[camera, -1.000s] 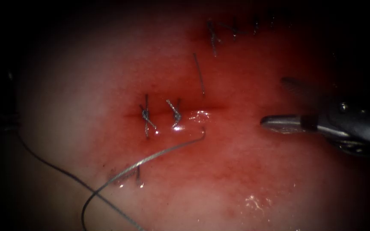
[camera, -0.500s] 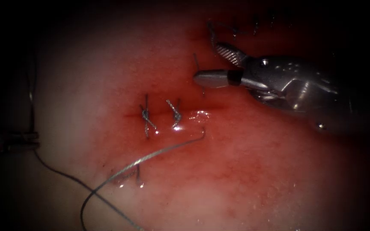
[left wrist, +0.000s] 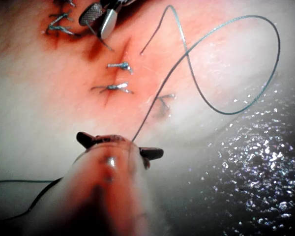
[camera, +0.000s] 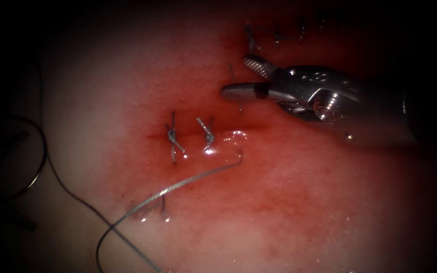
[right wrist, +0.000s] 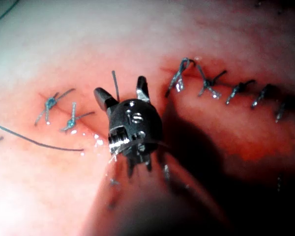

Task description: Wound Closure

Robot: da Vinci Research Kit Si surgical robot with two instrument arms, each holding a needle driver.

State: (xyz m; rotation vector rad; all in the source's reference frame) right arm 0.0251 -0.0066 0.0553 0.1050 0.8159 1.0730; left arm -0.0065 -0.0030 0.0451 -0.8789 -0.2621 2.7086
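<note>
The cut [camera: 256, 126] runs crosswise on the tissue [camera: 304, 202]. A short grey thread end [camera: 231, 71] sticks up out of the tissue just beyond the cut. My right tool [camera: 234, 76] hovers there with its jaws open, one on each side of that end [right wrist: 115, 83], holding nothing. The long thread [camera: 188, 179] leaves the tissue on the near side of the cut and trails left into a loop [left wrist: 278, 54]. My left tool [left wrist: 120, 144] stands wide open with the thread running loose between its jaws. The needle is at the left edge of the view.
Two tied stitches [camera: 172, 135] [camera: 207, 134] close the cut's left part. A row of older stitches [camera: 276, 35] lies beyond it, and one more [camera: 150, 210] sits nearer. Red fluid wets the tissue around the cut. The needle's dark arc [camera: 41, 151] curls at the left edge.
My right tool came in from the right and up to straddle the short thread end. The left tool's jaws opened, and the needle's curve came into view at the left.
</note>
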